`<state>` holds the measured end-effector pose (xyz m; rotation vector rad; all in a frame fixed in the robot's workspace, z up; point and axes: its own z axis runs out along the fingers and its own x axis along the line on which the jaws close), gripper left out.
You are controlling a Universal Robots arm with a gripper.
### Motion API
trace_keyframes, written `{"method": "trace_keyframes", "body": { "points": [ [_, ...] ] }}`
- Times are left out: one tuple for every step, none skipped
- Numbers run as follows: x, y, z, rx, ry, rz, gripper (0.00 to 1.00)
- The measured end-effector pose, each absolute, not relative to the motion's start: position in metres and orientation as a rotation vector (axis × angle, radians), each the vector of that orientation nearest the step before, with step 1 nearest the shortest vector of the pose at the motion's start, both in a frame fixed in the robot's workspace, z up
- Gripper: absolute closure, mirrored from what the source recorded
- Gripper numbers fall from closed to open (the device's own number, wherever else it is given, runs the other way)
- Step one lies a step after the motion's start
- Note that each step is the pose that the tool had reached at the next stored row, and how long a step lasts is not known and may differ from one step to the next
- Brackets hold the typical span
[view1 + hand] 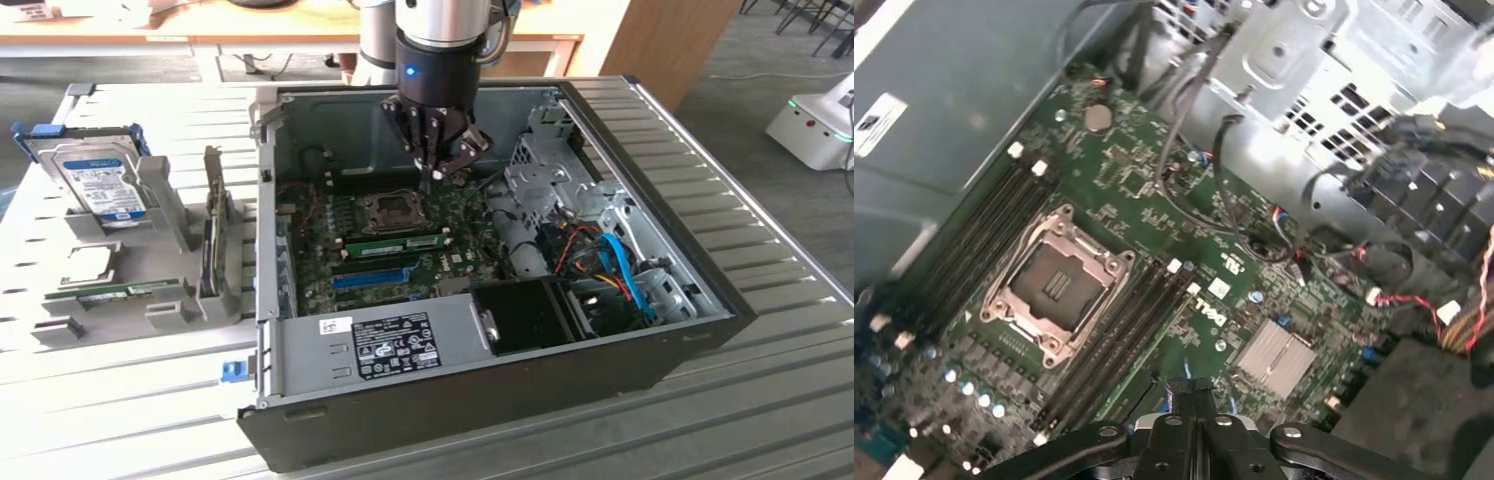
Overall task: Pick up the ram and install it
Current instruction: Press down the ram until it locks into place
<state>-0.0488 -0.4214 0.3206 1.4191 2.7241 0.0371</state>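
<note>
Green motherboard (1154, 230) with a silver CPU socket (1057, 285); green ram (404, 241); blue slot (370, 277); black gripper (430, 178); grey computer case (320, 345) with a white label (392, 344).

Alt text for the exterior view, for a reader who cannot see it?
A robot arm's shut gripper hangs inside an open computer case, just above the motherboard near the empty processor socket. A green memory stick sits on the board; a hard drive stands outside.
</note>
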Motion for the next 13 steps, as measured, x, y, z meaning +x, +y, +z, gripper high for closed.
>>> {"method": "trace_keyframes", "body": {
  "points": [
    [-0.0488,-0.4214,0.3205,1.442,2.712,0.036,0.89],
    [-0.0488,-0.4214,0.3204,1.466,2.699,0.035,0.89],
    [-0.0489,-0.4214,0.3205,1.475,2.694,0.035,0.89],
    [-0.0489,-0.4214,0.3205,1.475,2.694,0.035,0.89],
    [-0.0489,-0.4214,0.3204,1.475,2.694,0.035,0.89],
    [-0.0489,-0.4214,0.3204,1.475,2.694,0.035,0.89],
    [-0.0489,-0.4214,0.3204,1.475,2.694,0.035,0.89],
    [-0.0488,-0.4214,0.3204,1.475,2.694,0.035,0.89],
    [-0.0489,-0.4214,0.3204,1.475,2.694,0.035,0.89],
    [-0.0489,-0.4214,0.3203,1.472,2.695,0.035,0.89],
    [-0.0489,-0.4213,0.3203,1.452,2.706,0.036,0.89],
    [-0.0489,-0.4213,0.3203,1.428,2.719,0.037,0.89],
    [-0.0489,-0.4213,0.3203,1.402,2.733,0.038,0.89]
  ]
}}
